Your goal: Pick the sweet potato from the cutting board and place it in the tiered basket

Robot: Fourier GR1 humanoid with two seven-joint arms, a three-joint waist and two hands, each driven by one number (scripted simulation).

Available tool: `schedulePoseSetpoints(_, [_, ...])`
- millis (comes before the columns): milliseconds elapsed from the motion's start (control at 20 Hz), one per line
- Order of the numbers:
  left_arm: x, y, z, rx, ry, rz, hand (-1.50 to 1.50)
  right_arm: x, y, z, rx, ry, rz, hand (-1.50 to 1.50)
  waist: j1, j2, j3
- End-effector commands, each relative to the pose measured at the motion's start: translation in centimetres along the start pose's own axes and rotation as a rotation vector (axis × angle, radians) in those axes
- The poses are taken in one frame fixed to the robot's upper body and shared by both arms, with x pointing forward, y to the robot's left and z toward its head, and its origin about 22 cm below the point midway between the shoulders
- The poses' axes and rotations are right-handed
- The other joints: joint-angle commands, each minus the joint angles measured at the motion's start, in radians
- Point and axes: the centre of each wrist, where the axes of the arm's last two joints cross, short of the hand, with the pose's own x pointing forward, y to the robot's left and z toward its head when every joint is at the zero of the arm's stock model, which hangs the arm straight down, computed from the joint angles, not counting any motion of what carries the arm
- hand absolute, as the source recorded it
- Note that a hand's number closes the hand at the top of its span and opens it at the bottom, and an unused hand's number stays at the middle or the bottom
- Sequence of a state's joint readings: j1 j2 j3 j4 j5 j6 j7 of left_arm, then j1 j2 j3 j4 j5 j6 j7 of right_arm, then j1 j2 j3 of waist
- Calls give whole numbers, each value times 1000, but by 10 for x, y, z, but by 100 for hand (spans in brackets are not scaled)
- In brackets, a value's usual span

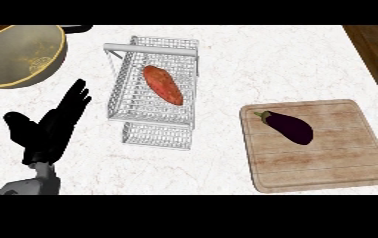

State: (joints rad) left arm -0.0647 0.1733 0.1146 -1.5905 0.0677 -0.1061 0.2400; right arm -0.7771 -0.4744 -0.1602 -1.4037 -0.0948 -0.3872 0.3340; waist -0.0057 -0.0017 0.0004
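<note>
An orange-red sweet potato (162, 84) lies lengthwise in the upper tier of the white wire tiered basket (122, 94) at the counter's middle. A wooden cutting board (325, 167) sits at the right front, and a dark purple eggplant (289, 127) rests on its upper left part. My left hand (48, 129) stands at the lower left with fingers straight and pointing up, a short way left of the basket, holding nothing. The right hand does not show.
A large metal bowl (26, 57) with a brass-coloured rim stands at the back left. A dark wooden strip (365, 42) runs along the counter's right edge. White marbled counter lies between basket and board.
</note>
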Motion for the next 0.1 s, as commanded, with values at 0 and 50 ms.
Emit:
schedulePoseSetpoints(0, [-1, 5, 3, 11, -18, -9, 0, -2, -66, -1, 13, -30, 20, -150, 0, 1, 0])
schedulePoseSetpoints(50, [-2, 13, -6, 7, -7, 2, 0, 15, -69, -13, 4, -36, 1, -150, 3, 2, 0])
